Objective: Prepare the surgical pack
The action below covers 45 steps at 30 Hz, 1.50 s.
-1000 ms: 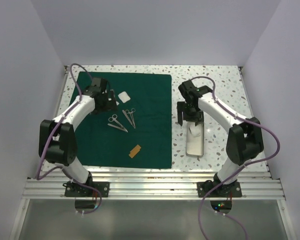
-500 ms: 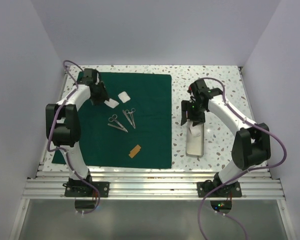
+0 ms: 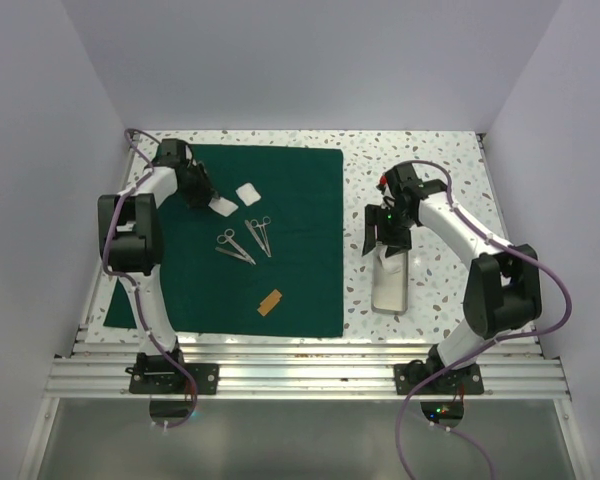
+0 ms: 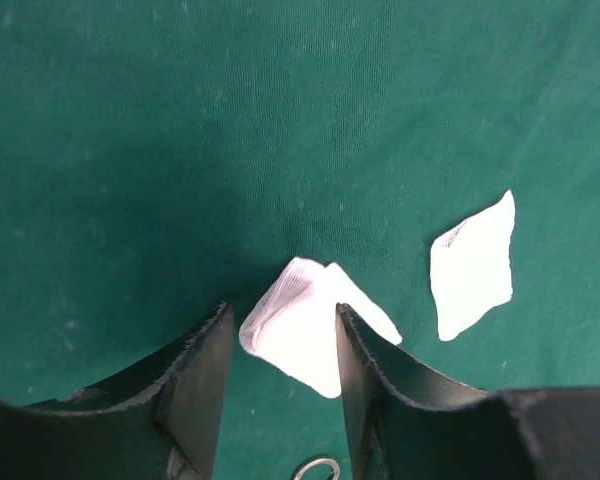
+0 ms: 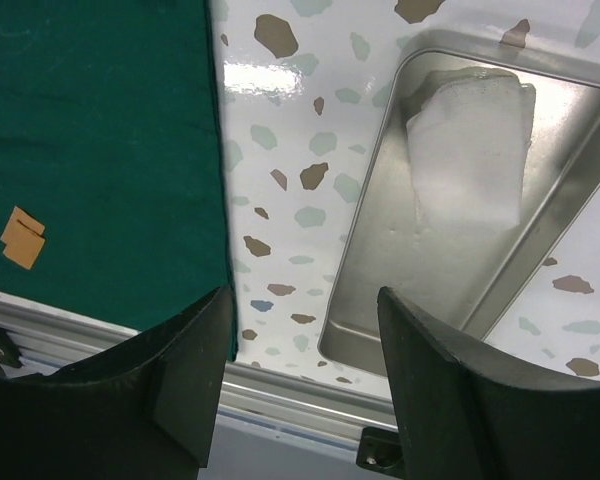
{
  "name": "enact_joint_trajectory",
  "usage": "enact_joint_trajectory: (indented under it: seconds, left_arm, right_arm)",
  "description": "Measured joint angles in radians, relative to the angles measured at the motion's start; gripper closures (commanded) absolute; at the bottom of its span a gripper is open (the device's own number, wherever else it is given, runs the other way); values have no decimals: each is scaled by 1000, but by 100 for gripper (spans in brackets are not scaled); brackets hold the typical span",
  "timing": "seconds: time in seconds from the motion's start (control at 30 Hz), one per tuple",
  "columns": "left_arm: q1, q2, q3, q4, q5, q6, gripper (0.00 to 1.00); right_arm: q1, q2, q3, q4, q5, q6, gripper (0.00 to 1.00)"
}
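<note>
Seeing the green drape point(image 3: 300, 200) lying spread flat on the left half of the table, near edge running along the rail. Spotting a tan tag point(image 3: 271, 302) sitting loose on it near that edge. Noting the steel tray point(image 3: 388, 298) resting off the cloth, just beside its right edge, holding a white wad point(image 5: 470, 150) at its far end. Reading the right gripper point(image 5: 302, 300) as gaping wide, carrying nothing, hanging over the strip of tabletop between cloth and tray. Going farther: finding two scissor-type instruments point(image 3: 235, 247) lying mid-cloth. Reading the left gripper point(image 4: 280, 315) as half closed, closing over the nearer gauze pad point(image 4: 305, 345), not yet gripping it. Leaving the other pad point(image 4: 472, 265) lying free just beside. Judging the drape as light, limp, grippy: expecting sagging and sliding of loose items on lifting. Suggesting pinching a fold at a corner or edge. Treating the tray as rigid and slick: taking it by the rim.
</note>
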Motion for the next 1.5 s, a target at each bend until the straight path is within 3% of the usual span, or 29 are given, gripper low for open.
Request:
enact_joint_trajectory:
  seconds: [0.77, 1.0, 1.2, 1.5]
  left_arm:
    - [3, 1, -22, 27, 14, -5, 62]
    - [5, 1, -26, 29, 13, 6, 70]
    - [5, 1, -26, 11, 15, 22, 100]
    - [5, -9, -16, -22, 50, 71, 100]
  right_arm:
    - [-5, 21, -7, 21, -32, -7, 36]
    - [-5, 21, -26, 31, -44, -6, 36]
    - [-5, 21, -33, 33, -47, -6, 36]
    - [-5, 21, -33, 33, -48, -6, 35]
